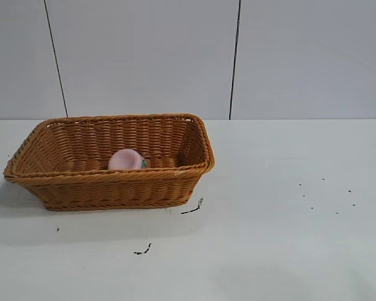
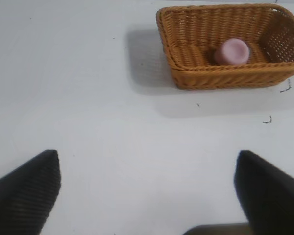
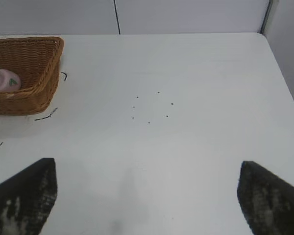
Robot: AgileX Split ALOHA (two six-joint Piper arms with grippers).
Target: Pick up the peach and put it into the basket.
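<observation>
- Black fingers of my left hand are spread wide and hold nothing, poised above bare tabletop, well apart from the basket.
- My right hand is likewise wide open and empty, above the tabletop's other side.
- Peach lies inside the wicker basket, on its floor near the front wall.
- White tabletop carries small dark marks; pale panelled wall stands behind.
</observation>
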